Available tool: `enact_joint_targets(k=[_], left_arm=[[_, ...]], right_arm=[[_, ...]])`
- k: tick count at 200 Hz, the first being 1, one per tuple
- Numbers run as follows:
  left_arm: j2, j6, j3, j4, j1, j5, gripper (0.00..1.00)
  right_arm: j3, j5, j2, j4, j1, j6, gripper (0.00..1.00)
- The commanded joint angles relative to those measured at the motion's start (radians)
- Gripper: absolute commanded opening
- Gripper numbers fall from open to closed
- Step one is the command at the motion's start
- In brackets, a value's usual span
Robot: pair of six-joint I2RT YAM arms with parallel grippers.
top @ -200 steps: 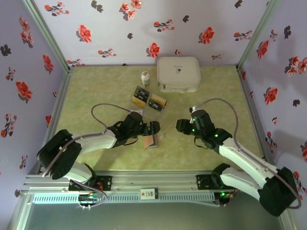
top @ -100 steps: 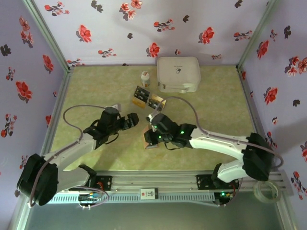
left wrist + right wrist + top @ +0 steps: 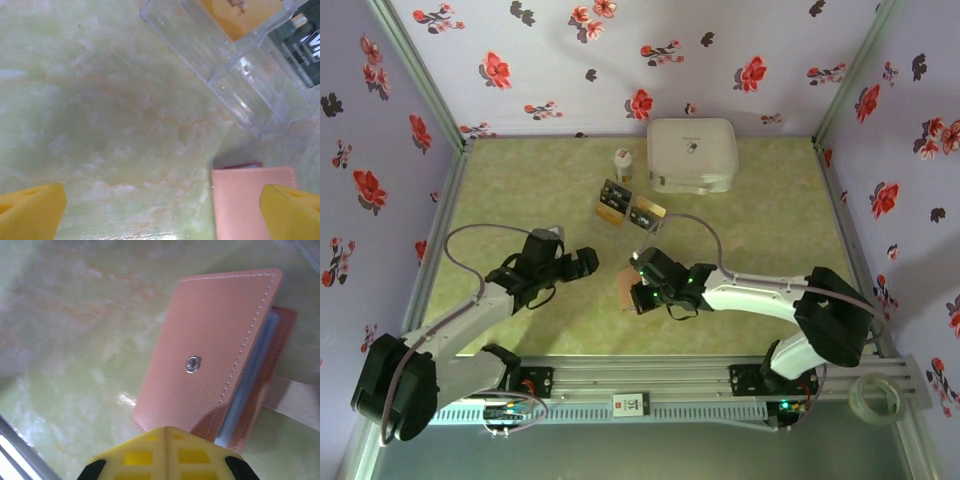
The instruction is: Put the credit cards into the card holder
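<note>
The card holder [image 3: 220,345], a pinkish-brown leather fold with a metal snap, lies on the green table with its grey inside showing along one edge. My right gripper [image 3: 166,430] is shut, and its joined yellow tips rest over the holder's near edge with nothing between them. From above, the right gripper [image 3: 634,296] sits at the card holder [image 3: 621,290]. My left gripper [image 3: 586,262] stands open to the left of it, apart; the left wrist view puts the holder [image 3: 247,200] by the right fingertip. Gold and black credit cards [image 3: 612,197] [image 3: 646,213] stand in clear holders; the gold card [image 3: 245,15] is close ahead.
A big white rounded case [image 3: 692,153] stands at the back, with a small white bottle [image 3: 622,165] to its left. Floral walls close in the table on three sides. A clear tape roll [image 3: 868,396] lies outside the frame at the near right.
My right arm swung left to the card holder and its gripper shut. My left gripper drew back to the left, away from the holder, staying open.
</note>
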Motion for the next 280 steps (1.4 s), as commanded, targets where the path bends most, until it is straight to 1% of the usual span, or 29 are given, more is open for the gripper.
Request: enact_joint_targets(k=[1,35,107,148,187,242,280], left_arm=[[0.027,0.059,0.04,-0.04,0.007,0.016,1.0],[0.078,0.099,0.065,-0.038,-0.024,0.025,1.0],[0.238,0.127,0.136,-0.008,-0.115,-0.015,1.0],[0.326,0.132,0.173,0.012,-0.166,-0.044,1.0],[0.392,0.136,0.205,0.032,-0.196,-0.057,1.0],[0.439,0.143,0.202,0.048,-0.222,-0.075,1.0],[0.457,0.142,0.172,0.048,-0.226,-0.122,1.0]], right_arm=[[-0.043,0.005,0.018,0.081,-0.026,0.016,0.0],[-0.087,-0.032,0.064,0.187,-0.053,0.024,0.0],[-0.127,-0.049,0.115,0.273,-0.061,0.053,0.0],[-0.144,-0.048,0.117,0.292,-0.061,0.063,0.0],[-0.148,-0.047,0.115,0.298,-0.061,0.067,0.0],[-0.147,-0.047,0.114,0.299,-0.062,0.068,0.0],[-0.139,-0.047,0.109,0.288,-0.064,0.068,0.0]])
